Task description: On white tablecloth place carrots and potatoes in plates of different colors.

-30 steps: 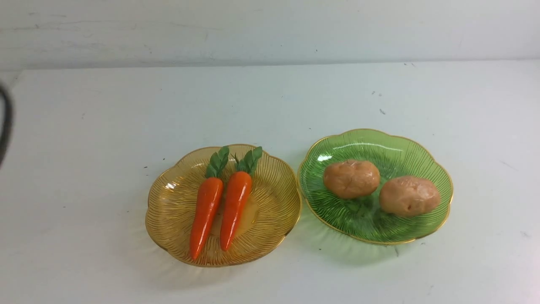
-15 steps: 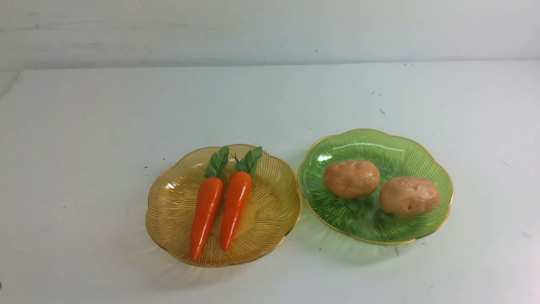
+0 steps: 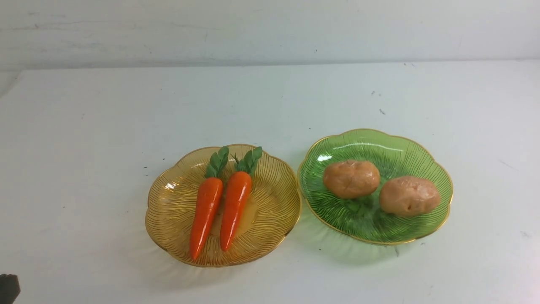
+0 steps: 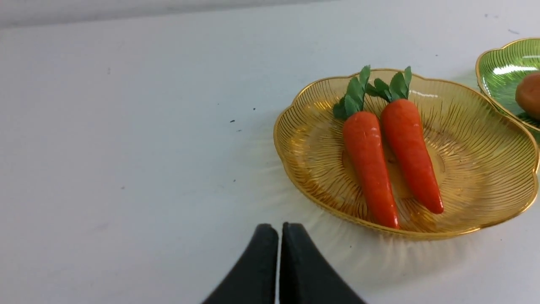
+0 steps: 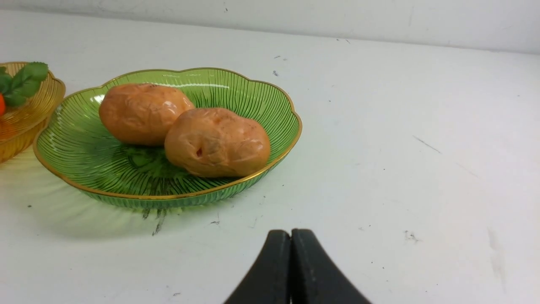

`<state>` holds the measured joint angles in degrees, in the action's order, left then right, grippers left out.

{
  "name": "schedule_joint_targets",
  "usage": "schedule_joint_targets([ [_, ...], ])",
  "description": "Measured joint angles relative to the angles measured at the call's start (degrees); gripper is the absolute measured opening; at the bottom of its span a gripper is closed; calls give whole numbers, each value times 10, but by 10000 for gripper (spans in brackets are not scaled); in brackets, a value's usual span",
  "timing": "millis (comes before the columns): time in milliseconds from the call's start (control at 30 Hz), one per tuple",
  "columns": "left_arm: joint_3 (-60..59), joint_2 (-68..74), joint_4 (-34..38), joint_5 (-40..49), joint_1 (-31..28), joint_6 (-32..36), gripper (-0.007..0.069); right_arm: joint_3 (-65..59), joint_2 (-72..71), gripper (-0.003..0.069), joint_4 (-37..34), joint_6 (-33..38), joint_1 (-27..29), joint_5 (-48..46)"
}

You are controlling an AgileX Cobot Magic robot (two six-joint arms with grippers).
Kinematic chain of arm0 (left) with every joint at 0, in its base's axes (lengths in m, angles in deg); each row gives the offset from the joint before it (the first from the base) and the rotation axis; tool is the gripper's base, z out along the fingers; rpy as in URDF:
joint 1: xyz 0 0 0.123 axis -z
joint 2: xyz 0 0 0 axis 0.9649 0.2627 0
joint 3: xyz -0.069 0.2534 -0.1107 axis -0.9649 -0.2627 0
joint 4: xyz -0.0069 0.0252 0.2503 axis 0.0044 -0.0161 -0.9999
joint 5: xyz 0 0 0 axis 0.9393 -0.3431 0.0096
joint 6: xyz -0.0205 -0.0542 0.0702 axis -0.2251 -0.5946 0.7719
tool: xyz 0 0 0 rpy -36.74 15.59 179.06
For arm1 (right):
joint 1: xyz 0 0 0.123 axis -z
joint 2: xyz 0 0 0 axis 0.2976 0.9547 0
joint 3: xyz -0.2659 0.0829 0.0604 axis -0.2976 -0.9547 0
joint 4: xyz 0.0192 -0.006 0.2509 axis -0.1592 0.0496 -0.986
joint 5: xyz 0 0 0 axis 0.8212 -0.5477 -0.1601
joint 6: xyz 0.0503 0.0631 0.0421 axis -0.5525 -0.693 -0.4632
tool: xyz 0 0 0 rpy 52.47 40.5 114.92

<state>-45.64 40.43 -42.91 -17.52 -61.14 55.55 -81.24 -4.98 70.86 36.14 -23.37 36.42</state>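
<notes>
Two orange carrots [image 3: 219, 204] with green tops lie side by side in the amber plate [image 3: 168, 211] on the white tablecloth [image 3: 270, 97]. Two tan potatoes [image 3: 351, 178] lie in the green plate [image 3: 363, 223] to its right. In the left wrist view my left gripper [image 4: 279, 230] is shut and empty, on the near side of the amber plate [image 4: 485, 169] with the carrots [image 4: 369, 164]. In the right wrist view my right gripper [image 5: 290, 236] is shut and empty, on the near side of the green plate [image 5: 105, 169] with the potatoes [image 5: 217, 141].
A pale wall [image 3: 270, 29] runs along the far edge of the cloth. A dark part of my left arm [image 3: 8, 288] shows at the front view's bottom left corner. Small dark specks dot the cloth.
A dark part of the left arm at the front view's left edge dropped out of sight, and a dark piece now shows at the bottom left corner. Plates and food have not moved.
</notes>
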Motion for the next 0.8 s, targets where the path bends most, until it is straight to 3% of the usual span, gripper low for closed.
schedule_joint_targets([
  [100, -50, -7, 76, -54, -43, 76, -3, 0, 0, -15, 0, 0, 0, 0],
  [200, -94, -45, 102, -68, -86, 116, -3, 0, 0, -15, 0, 0, 0, 0],
  [433, -114, -103, 99, -14, -109, 119, -3, 0, 0, -15, 0, 0, 0, 1],
  [800, -114, -105, 99, -11, -109, 119, -3, 0, 0, -15, 0, 0, 0, 1],
])
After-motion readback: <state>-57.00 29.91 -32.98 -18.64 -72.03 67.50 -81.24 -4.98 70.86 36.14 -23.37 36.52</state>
